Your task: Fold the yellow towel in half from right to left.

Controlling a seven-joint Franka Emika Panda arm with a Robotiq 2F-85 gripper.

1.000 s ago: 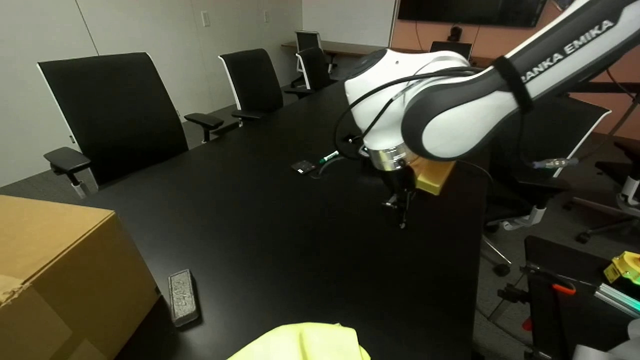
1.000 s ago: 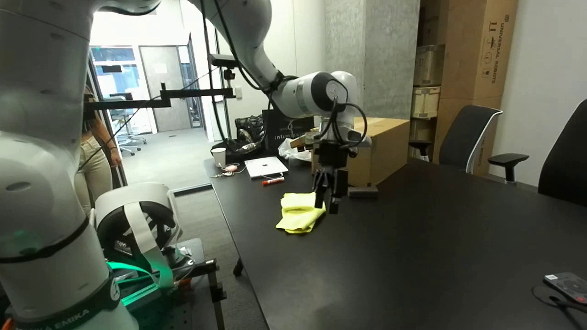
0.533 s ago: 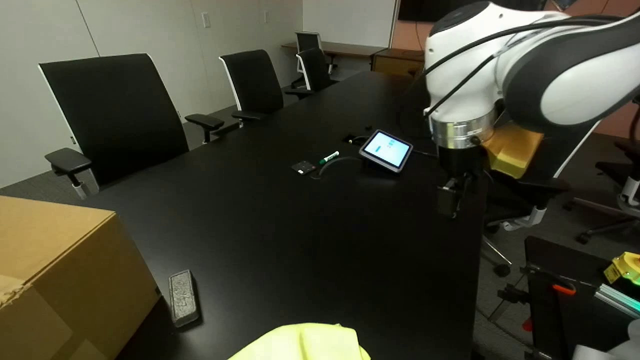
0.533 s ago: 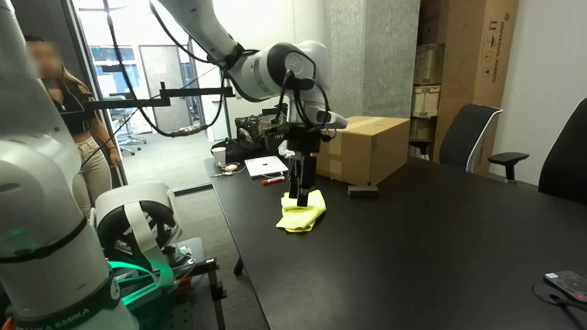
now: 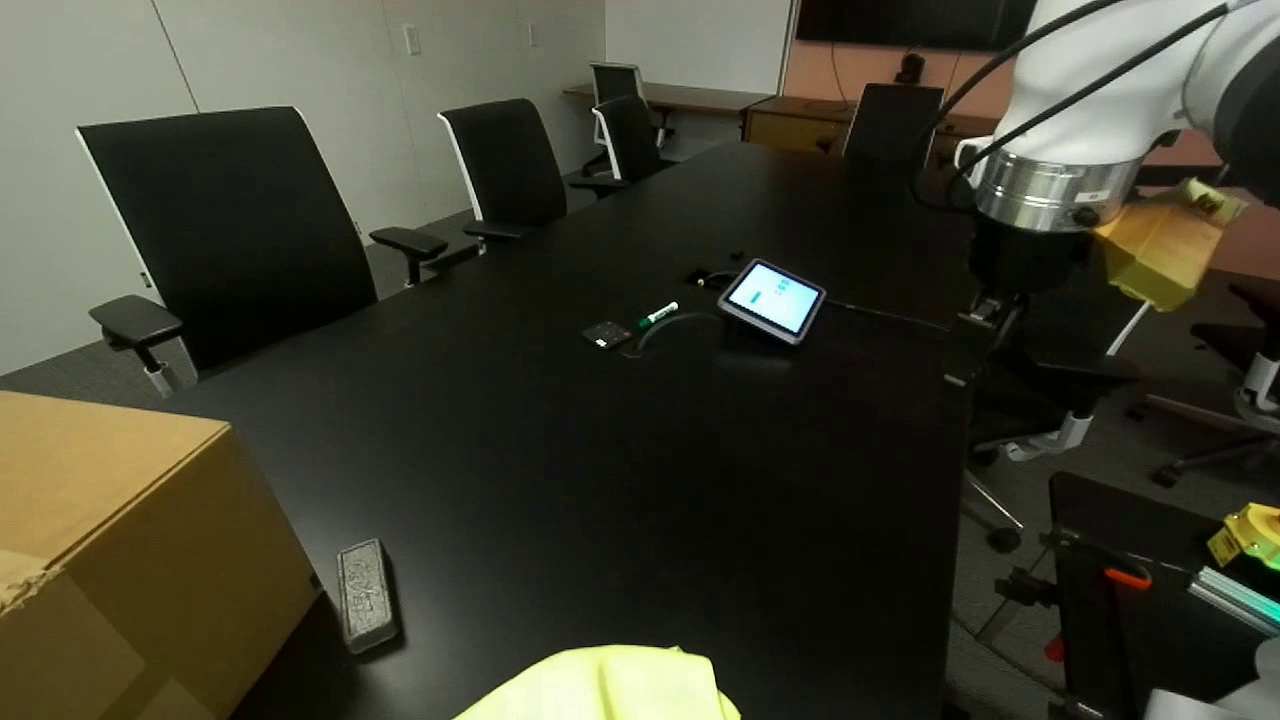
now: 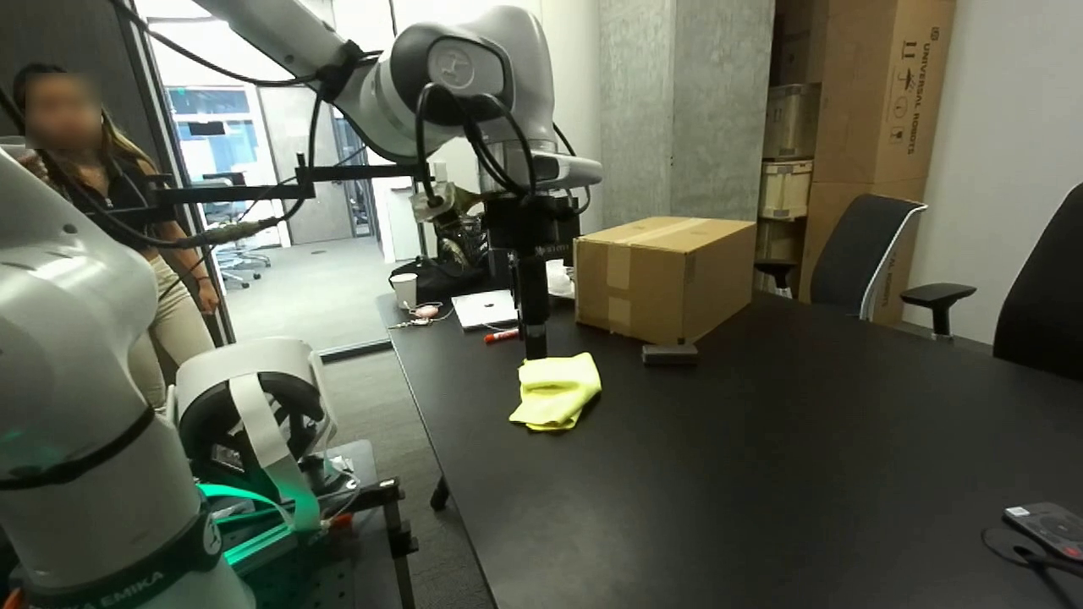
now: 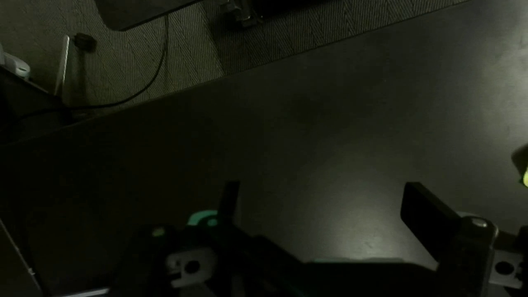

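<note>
One rumpled, pale lemon-yellow cloth towel, on the black surface, near one dark grey rectangular block and one tan cardboard box. One pair of jaws, mine, spread wide above the surface, well apart from the towel.

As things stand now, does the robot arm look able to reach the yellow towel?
Probably yes: the yellow towel lies on the table with nothing seen on top, the cardboard box stands apart from it, and the tool is open and holds nothing.
</note>
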